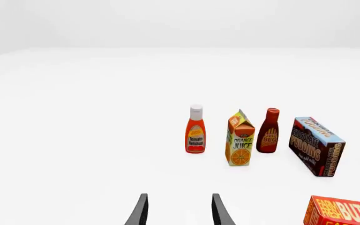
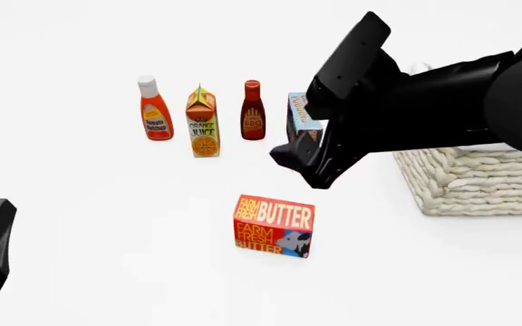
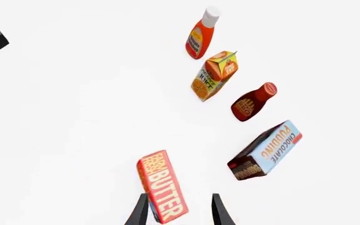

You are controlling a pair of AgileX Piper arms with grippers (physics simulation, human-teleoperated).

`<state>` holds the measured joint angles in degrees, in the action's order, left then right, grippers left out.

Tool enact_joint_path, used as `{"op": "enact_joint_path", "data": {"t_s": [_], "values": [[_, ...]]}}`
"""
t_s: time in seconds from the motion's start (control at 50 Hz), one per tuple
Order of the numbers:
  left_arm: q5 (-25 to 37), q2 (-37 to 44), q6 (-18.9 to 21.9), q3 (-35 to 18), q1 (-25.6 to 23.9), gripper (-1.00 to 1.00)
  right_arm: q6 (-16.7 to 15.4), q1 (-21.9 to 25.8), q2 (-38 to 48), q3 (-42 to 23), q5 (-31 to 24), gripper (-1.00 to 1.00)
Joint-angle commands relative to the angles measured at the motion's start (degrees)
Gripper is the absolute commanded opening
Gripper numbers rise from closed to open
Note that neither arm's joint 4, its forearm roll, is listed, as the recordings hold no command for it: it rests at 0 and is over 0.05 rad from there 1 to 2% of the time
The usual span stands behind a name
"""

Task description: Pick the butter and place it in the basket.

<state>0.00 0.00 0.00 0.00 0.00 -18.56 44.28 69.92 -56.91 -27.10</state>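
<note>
butter point(image 2: 274, 225) "FARM FRESH BUTTER" | behind it: "ORANGE JUICE" carton point(image 2: 203, 122), "Tomato Ketchup" point(image 2: 155, 109) | basket point(image 2: 478, 180) contents unseen | L gripper point(image 1: 178, 211) fingers apart | R gripper point(image 3: 180, 210) apart, above butter

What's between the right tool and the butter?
Nothing. In the front view the right tool hangs open above the butter, with only bare table between; the right wrist view agrees.

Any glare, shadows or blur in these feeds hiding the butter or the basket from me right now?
Front view: flat, even light, no glare or visible shadows; the butter reads sharp, but the right arm covers much of the basket. Right wrist view: butter sharp between the open right gripper fingers, scene tilted. Left wrist view: butter cropped at the frame edge, left gripper open.
</note>
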Motion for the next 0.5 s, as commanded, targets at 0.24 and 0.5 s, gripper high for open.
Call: {"op": "enact_joint_path", "data": {"t_s": [0.24,0.5], "values": [[0.00,0.00,0.00,0.00,0.00,1.00,-0.36,1.25,2.78,-1.71,-1.59,1.00],[0.00,0.00,0.00,0.00,0.00,1.00,-0.37,1.65,4.22,-1.73,-1.91,1.00]]}}
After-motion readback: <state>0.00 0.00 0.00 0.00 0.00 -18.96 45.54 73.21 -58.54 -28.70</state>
